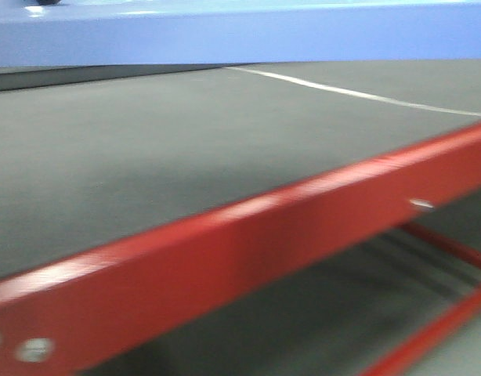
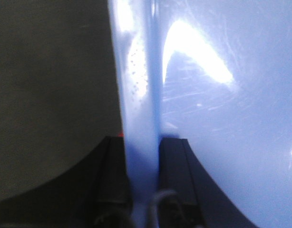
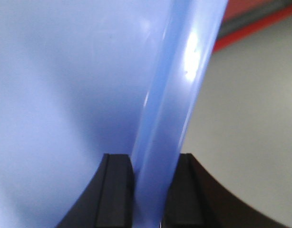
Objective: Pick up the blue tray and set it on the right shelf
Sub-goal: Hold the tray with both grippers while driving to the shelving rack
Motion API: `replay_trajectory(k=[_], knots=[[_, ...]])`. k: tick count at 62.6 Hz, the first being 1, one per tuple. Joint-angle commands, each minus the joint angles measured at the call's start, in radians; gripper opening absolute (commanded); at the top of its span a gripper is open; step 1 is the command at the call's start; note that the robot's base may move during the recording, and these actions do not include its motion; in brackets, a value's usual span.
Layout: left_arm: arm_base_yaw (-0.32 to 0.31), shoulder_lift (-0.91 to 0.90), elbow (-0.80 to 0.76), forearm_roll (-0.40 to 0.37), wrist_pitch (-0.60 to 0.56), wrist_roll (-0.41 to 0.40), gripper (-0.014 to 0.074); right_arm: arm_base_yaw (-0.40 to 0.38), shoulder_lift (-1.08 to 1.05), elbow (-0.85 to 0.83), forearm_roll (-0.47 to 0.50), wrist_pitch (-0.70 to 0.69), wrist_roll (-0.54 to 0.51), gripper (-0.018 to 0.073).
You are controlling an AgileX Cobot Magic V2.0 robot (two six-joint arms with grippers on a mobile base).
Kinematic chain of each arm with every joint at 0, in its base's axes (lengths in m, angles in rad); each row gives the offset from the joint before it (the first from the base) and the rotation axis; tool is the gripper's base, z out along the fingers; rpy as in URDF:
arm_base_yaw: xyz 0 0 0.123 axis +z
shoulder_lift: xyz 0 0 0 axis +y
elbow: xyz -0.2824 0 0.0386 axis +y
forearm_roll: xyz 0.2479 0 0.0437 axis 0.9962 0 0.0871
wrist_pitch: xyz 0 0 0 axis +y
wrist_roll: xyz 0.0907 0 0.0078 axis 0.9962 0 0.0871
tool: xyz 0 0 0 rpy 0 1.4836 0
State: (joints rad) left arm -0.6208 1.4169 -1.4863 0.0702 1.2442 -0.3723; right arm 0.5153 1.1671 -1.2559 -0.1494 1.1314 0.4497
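Here, my left gripper and right gripper are each clamped on the tray by its flared rim, at opposite sides, the left one over the table's dark mat, the right one past the table's edge. The glossy plastic looks light and stiff but slippery, so rim grips suit it. The shelf is out of view.

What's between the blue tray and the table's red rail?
In the front view, only dark mat and a thin white line separate the blue tray from the red rail.
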Motion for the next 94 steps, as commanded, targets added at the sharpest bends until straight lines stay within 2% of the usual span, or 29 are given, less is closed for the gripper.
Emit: replay_trajectory(k=[1,94], knots=[[-0.014,-0.030,-0.031,0.013,0.092,0.032,-0.0048,0.006,-0.025,-0.032,-0.006,-0.069,-0.040,0.0056],[-0.014,-0.030,-0.031,0.013,0.092,0.032,-0.0048,0.006,-0.025,-0.032,-0.006,-0.069,-0.040,0.0056]])
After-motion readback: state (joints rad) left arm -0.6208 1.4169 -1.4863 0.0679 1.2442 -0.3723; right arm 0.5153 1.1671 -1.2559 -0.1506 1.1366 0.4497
